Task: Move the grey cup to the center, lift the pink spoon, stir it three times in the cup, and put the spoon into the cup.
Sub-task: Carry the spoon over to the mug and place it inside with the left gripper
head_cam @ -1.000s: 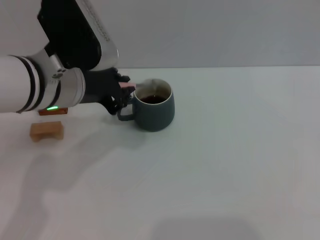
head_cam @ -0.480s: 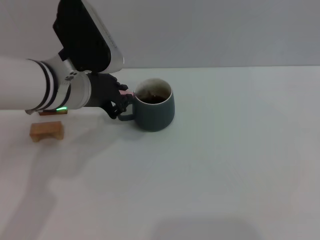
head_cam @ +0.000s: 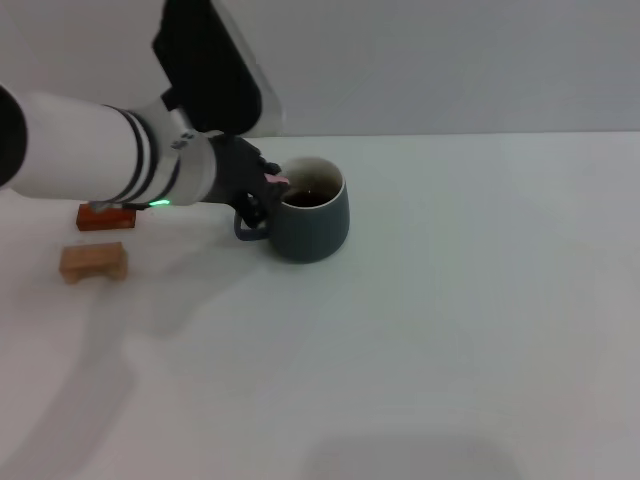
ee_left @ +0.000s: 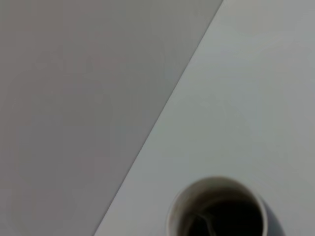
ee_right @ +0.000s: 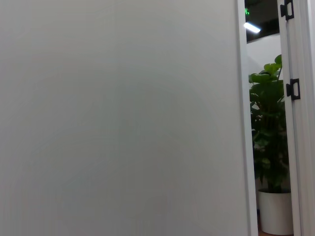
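The grey cup (head_cam: 312, 228) stands on the white table left of centre, handle towards my left arm, with dark liquid inside. My left gripper (head_cam: 262, 190) is at the cup's handle side, just above the rim, shut on the pink spoon (head_cam: 273, 180). Only a bit of its pink handle shows between the dark fingers. In the left wrist view the cup's rim (ee_left: 216, 181) is seen from above, and the spoon's grey bowl (ee_left: 201, 223) dips into the liquid. My right gripper is out of view; its wrist view shows only a wall and a doorway.
An orange-red block (head_cam: 105, 216) and a tan wooden block (head_cam: 93, 261) lie on the table at the left, under and beside my left forearm. The table's far edge meets a grey wall just behind the cup.
My left arm has moved right, towards the cup, carrying the spoon to the rim. The orange-red block is more uncovered. The cup has not moved.
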You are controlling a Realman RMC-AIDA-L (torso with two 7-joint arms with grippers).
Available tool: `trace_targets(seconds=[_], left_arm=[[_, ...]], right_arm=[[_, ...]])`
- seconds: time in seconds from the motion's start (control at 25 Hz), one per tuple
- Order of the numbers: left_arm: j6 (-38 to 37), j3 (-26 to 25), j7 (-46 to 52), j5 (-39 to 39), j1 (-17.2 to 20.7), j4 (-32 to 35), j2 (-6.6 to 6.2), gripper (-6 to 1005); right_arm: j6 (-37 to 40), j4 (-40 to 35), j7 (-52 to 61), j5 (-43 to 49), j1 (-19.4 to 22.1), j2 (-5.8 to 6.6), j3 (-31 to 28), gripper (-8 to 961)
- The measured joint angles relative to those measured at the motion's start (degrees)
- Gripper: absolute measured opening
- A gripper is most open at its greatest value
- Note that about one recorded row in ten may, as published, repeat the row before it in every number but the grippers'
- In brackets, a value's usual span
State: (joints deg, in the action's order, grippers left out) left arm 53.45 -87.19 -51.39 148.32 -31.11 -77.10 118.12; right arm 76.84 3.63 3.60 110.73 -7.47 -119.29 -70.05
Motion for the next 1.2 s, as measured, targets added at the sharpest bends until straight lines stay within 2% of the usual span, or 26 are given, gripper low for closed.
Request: trace_targets(seconds=[0.24,0.48,0.68,0.92,1.2], left_arm=[[1.18,2.03,0.05,-0.06,-0.49,-0.77,0.17,170],[3.19,2.08,0.39,0.14,3.07,-5.79,0.17,170],[4.27,1.07,0.46,0.41,4.35,-7.19,-0.09,170],[4.15,-0.18,0.42,1.41,4.36,-6.34,-0.11,170],[2.8,-0.69,0.44,2.41,2.57,-4.55,0.04,170]], right_arm=[[-0.06,-0.12,0.0,-0.47,-0.2,0.17,0.0,820],[-0.56,-0.12,0.0,-0.52,-0.79,0.2,0.06,820],[-0.83,-0.12,0.0,-0.53,-0.88,0.2,0.23,820],[-0.89,-0.15,0.0,-0.53,-0.88,0.2,0.21,820],[-1.45,-0.28,0.0,-0.53,-0.8,0.2,0.09,820]])
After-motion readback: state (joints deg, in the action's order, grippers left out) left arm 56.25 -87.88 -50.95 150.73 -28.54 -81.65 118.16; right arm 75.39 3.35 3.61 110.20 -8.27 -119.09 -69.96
